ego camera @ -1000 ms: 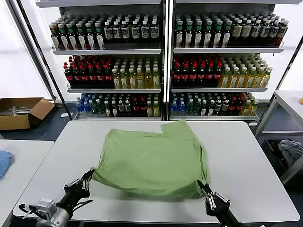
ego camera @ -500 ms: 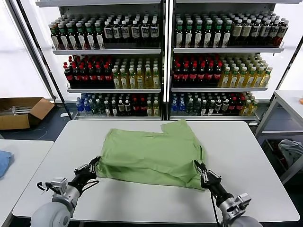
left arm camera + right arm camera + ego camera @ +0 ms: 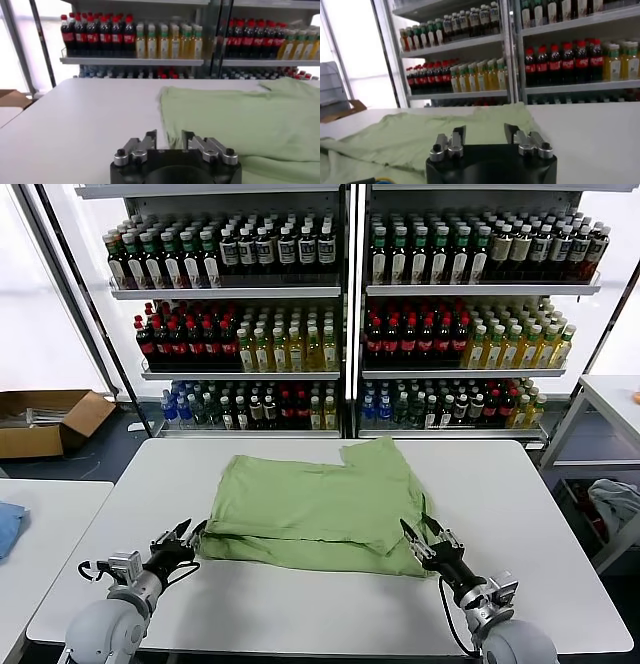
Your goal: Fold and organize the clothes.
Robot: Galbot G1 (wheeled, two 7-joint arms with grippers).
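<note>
Light olive-green folded cotton polo shirt [image 3: 315, 509] lies centre frame on the white worktop [image 3: 540, 514]. Left end effector [image 3: 182, 536] and right end effector [image 3: 424, 540], both released, should withdraw low without snagging the hem.

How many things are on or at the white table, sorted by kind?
Light olive-green folded polo shirt: 1
Robot pincers, left pincer and right pincer, both open at the shirt's near corners: 2
Total: 3

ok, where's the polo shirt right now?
Head view: the polo shirt lies folded at the middle of the white table, its near edge between both open end effectors.
</note>
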